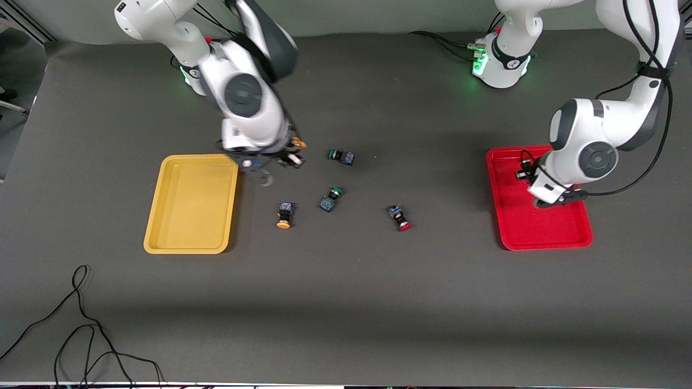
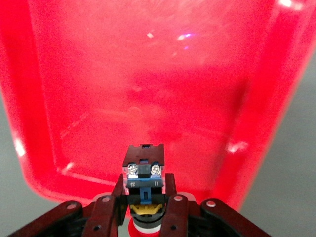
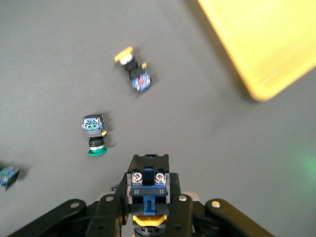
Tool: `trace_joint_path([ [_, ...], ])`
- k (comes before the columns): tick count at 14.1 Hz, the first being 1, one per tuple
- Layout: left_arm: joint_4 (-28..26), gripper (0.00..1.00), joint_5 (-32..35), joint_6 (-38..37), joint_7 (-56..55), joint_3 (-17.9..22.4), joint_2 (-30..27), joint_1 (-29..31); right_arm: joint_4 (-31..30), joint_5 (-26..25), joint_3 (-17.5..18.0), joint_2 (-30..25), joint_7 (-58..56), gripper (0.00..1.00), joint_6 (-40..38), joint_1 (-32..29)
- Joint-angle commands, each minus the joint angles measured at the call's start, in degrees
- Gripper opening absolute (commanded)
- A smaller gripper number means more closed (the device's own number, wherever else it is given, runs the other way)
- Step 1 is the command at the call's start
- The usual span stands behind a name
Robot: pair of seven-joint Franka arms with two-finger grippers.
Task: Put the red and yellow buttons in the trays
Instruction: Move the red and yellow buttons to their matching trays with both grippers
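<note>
My left gripper (image 1: 527,173) (image 2: 144,191) is shut on a red-capped button (image 2: 143,165) and holds it over the red tray (image 1: 540,232) (image 2: 148,74). My right gripper (image 1: 278,162) (image 3: 148,200) is shut on a yellow-capped button (image 1: 296,143) (image 3: 148,177) and is over the table beside a corner of the yellow tray (image 1: 189,237) (image 3: 261,44). A second yellow-capped button (image 1: 284,214) (image 3: 132,69) lies on the table near the yellow tray. A second red-capped button (image 1: 400,218) lies mid-table. Both trays hold nothing.
Two green-capped switches lie mid-table, one (image 1: 331,199) (image 3: 94,133) between the loose yellow and red buttons, the other (image 1: 341,156) farther from the front camera. Black cables (image 1: 81,324) lie at the table's front edge toward the right arm's end.
</note>
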Motion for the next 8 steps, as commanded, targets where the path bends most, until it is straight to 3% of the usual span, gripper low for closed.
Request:
trace_joint_path([
  [1, -5.76, 0.35, 0.37, 5.92, 0.99, -0.86, -2.46, 0.29, 0.02, 0.05, -7.82, -4.22, -18.42, 0.07, -4.24, 0.24],
  [2, -5.68, 0.81, 0.37, 5.75, 0.29, -0.86, -2.55, 0.2, 0.02, -1.7, -11.16, -5.1, -25.28, 0.07, -5.03, 0.24],
  [3, -5.5, 0.99, 0.29, 5.06, 0.11, -0.95, -2.9, 0.12, -0.07, -3.72, -14.06, -5.63, -31.18, 0.07, -5.21, 0.24],
  [6, -1.66, 0.99, -0.06, -1.16, -1.99, -1.83, -3.87, -1.89, -0.42, -4.35, -24.96, -5.64, -48.67, 0.07, -4.6, 0.24],
  [8, 5.45, 0.99, -0.76, -9.5, -8.9, -2.53, -3.52, -7.5, -1.47, -4.35, -30.5, -4.85, -57.48, 0.07, -3.12, 0.16],
])
